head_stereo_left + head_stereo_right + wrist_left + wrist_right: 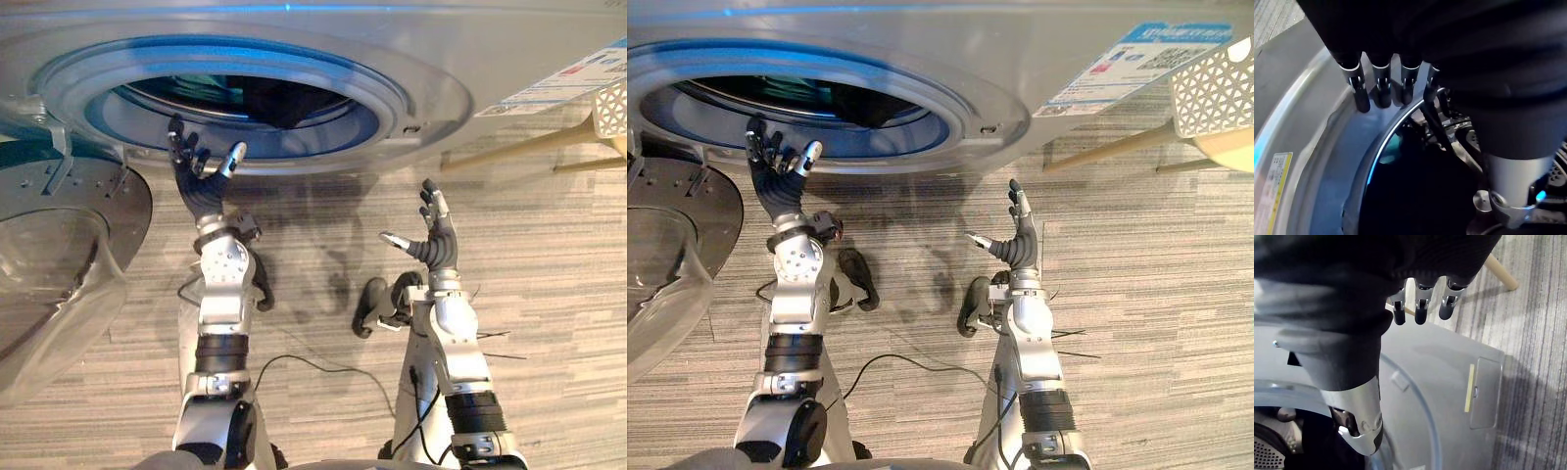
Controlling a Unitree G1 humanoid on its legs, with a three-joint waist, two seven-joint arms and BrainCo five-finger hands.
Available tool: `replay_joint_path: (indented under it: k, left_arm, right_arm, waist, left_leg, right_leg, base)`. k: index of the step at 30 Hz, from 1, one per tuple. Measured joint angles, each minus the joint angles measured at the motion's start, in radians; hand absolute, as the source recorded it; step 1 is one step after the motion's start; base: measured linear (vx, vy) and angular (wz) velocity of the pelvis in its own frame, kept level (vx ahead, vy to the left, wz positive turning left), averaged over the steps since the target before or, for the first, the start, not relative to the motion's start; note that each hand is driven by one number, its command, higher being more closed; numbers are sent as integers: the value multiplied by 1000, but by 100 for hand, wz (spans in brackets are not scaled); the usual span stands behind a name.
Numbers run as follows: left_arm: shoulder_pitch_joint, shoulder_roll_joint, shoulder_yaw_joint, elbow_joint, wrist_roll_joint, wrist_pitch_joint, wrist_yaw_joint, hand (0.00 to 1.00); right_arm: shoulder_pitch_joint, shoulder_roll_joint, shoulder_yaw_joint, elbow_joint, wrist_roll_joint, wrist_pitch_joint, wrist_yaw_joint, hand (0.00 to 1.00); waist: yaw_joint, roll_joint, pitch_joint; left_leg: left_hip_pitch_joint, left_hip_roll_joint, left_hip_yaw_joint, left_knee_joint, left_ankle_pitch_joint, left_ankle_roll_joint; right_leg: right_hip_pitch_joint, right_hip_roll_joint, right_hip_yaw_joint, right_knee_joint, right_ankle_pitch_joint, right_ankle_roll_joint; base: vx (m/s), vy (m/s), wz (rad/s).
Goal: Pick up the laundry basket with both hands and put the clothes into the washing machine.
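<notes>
The two silver arms rise from 6 o'clock, and both hands are empty. The right hand (436, 240) hangs over the striped floor (549, 294) at about 3 o'clock, fingers straight and thumb spread, holding nothing. The left hand (203, 181), at 10 o'clock, is just as slack, its dark fingertips (1382, 93) close to the rim of the drum opening (245, 98) of the washing machine (441, 59). Inside lie dark shapes with a teal patch; whether that is clothing I cannot tell. The open door (59, 255) juts out at 8 o'clock, just beside the left arm, so a sideways swing could knock it, or the fingers could snag the rim. The white lattice laundry basket (612, 106) sits far off at 2 o'clock on thin wooden legs (519, 147), well apart from both hands. If one hand arrives before the other, it may tip.
</notes>
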Motion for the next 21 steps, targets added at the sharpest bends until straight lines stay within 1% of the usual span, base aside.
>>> replay_joint_path:
  k: [2, 3, 4, 5, 6, 7, 8, 9, 11, 14, 15, 17, 18, 20, 21]
  left_arm:
    - [32, -9, -55, 7, -17, -4, -8, 0]
    - [54, -11, -81, 23, -28, -15, -28, 0]
    - [66, -8, -93, 39, -35, -20, -36, 0]
    - [98, -4, -103, 77, -37, -21, -55, 0]
    - [114, -4, -105, 100, -40, -21, -71, 0]
    - [152, -2, -106, 153, -58, -21, -97, 0]
    - [196, 5, -106, 207, -77, -20, -128, 0]
    - [216, 9, -106, 240, -83, -20, -145, 0]
    - [294, 35, -103, 344, -110, -18, -198, 0]
    - [347, 48, -92, 452, -124, -18, -241, 0]
    - [369, 58, -82, 522, -125, -16, -259, 0]
    - [387, 69, -63, 604, -123, -15, -274, 0]
    - [389, 75, -47, 677, -112, -13, -292, 0]
    - [391, 95, -46, 771, -93, -4, -310, 0]
    - [402, 111, -36, 811, -65, 4, -322, 0]
  right_arm:
    - [7, 0, 3, 48, 0, 5, -6, 0]
    - [21, 0, 7, 74, 1, 8, -17, 0]
    - [29, 0, 8, 86, 1, 9, -18, 0]
    - [46, 1, 10, 114, 2, 12, -18, 0]
    - [56, 1, 10, 126, 3, 15, -18, 0]
    - [77, -1, 9, 155, 6, 15, -18, 0]
    - [103, -1, 9, 187, 19, 17, -19, 0]
    - [118, -2, 8, 206, 25, 17, -18, 0]
    - [158, -6, 8, 286, 47, 28, -18, 0]
    - [205, -16, 8, 358, 65, 38, -17, 0]
    - [218, -22, 8, 405, 69, 45, -14, 0]
    - [218, -21, 9, 467, 72, 46, -13, 0]
    - [216, -26, 8, 527, 72, 48, -4, 0]
    - [203, -44, 11, 635, 71, 54, 12, 0]
    - [198, -55, 8, 702, 71, 59, 26, 0]
  waist:
    - [9, 0, 0]
    - [19, 0, -1]
    - [19, 1, -2]
    - [22, 1, -5]
    - [22, 1, -5]
    - [23, 2, -10]
    - [22, 2, -28]
    - [22, 2, -35]
    - [30, 4, -42]
    - [45, 15, -70]
    - [46, 17, -93]
    - [45, 14, -112]
    - [43, 21, -133]
    - [43, 30, -165]
    - [40, 31, -177]
  left_leg:
    - [56, -15, 0, -33, 6, -9]
    - [100, -17, 4, -63, 12, -10]
    - [126, -21, 5, -81, 14, -12]
    - [189, -32, 6, -127, 22, -21]
    - [225, -36, 10, -154, 27, -25]
    - [306, -50, 14, -220, 44, -32]
    - [388, -59, 26, -294, 63, -38]
    - [440, -67, 31, -338, 76, -41]
    - [651, -84, 55, -509, 117, -56]
    - [847, -101, 81, -683, 160, -62]
    - [942, -112, 95, -772, 181, -64]
    - [1036, -132, 114, -868, 210, -64]
    - [1097, -151, 123, -946, 238, -64]
    - [1179, -182, 133, -1093, 298, -63]
    - [1260, -209, 146, -1229, 363, -61]
  right_leg:
    - [60, -2, -10, -32, 0, 0]
    - [108, -2, -22, -63, 2, -3]
    - [137, -3, -30, -82, 3, -4]
    - [206, -8, -48, -126, 6, -5]
    - [244, -10, -60, -153, 11, -6]
    - [330, -11, -80, -218, 23, -3]
    - [416, -10, -105, -292, 40, -2]
    - [468, -8, -117, -338, 53, 0]
    - [682, 14, -158, -521, 107, 10]
    - [884, 36, -199, -718, 173, 25]
    - [981, 50, -211, -823, 210, 34]
    - [1070, 56, -222, -924, 247, 43]
    - [1129, 64, -228, -1010, 282, 55]
    - [1204, 82, -241, -1161, 352, 66]
    - [1273, 95, -254, -1281, 411, 72]
  base:
    - [78, -49, 16]
    - [106, -62, 21]
    - [142, -69, 25]
    - [86, -38, 25]
    - [136, -46, 34]
    - [140, -48, 34]
    - [220, -70, 36]
    - [228, -64, 26]
    - [205, -30, 20]
    - [148, 13, 14]
    - [133, 36, 9]
    - [128, 47, 7]
    - [113, 52, 7]
    - [133, 63, 6]
    - [165, 52, 6]
